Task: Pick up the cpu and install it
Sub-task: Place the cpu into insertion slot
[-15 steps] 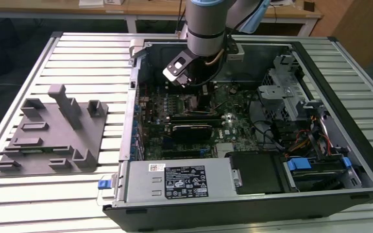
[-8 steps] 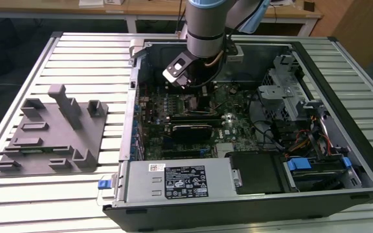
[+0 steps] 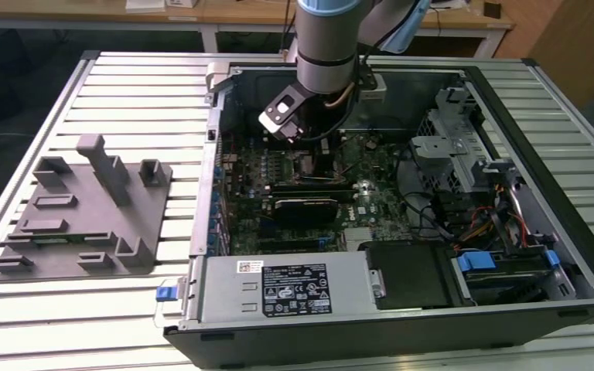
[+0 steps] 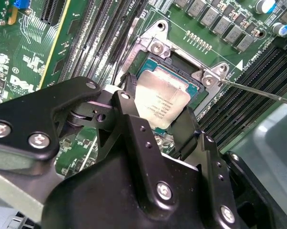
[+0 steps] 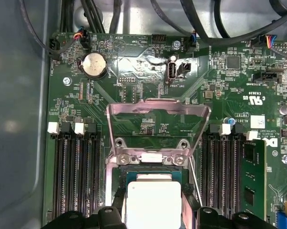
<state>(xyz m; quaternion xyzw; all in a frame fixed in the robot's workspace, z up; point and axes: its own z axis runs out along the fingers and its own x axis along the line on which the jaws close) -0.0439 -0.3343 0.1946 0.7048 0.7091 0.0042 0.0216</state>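
Centrally, the gripper (image 4: pixel 158 98) is clenched on the cpu (image 4: pixel 163 106), with a black finger (image 4: pixel 128 95) against each of two opposite edges. The chip lies level over the open socket (image 4: pixel 174 59); whether it is fully seated cannot be told. In the first wrist view the metal load plate (image 5: pixel 158 117) stands raised, flanked by memory slots (image 5: pixel 76 176) on the green motherboard (image 5: pixel 134 71). In the exterior view the arm (image 3: pixel 326 46) reaches into the open computer case (image 3: pixel 380 340) on the slatted counter (image 3: pixel 121 85), beside a grey tray (image 3: pixel 80 224)

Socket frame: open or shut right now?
Open. In the first wrist view the frame stands flipped up off the socket, the cpu over it.
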